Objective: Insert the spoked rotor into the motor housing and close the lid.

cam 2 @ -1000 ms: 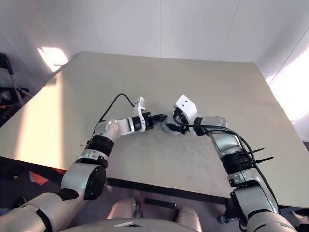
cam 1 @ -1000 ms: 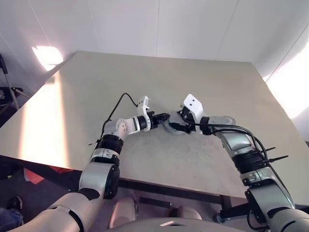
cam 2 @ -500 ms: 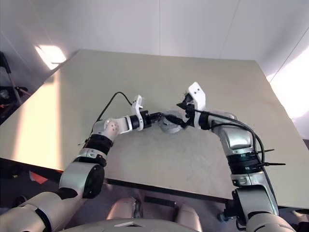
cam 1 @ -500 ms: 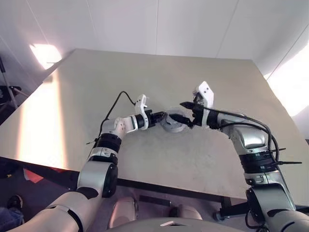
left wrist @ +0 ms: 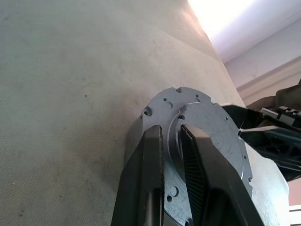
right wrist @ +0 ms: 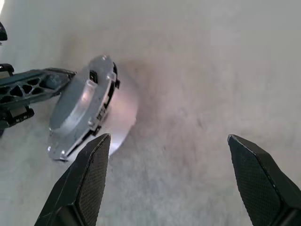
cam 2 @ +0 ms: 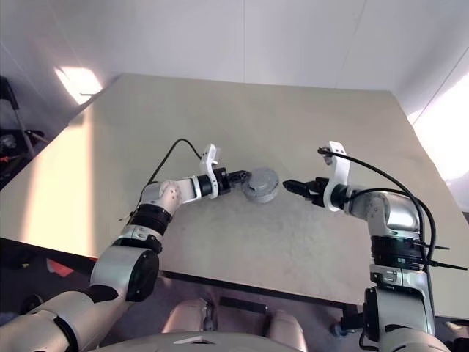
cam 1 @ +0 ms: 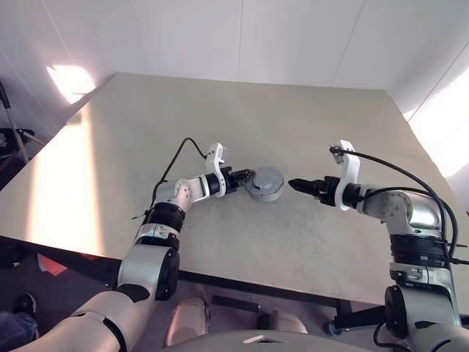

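Your left gripper was clamped shut, its arm reaching forward and inward with the wrist near level. Your right gripper pointed inward toward it, fingers spread wide, elbow bent outward.

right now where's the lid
In the head views the lid sits on the motor housing near the table centre, clamped at its edge by the left gripper, with the open right gripper apart, on its right.
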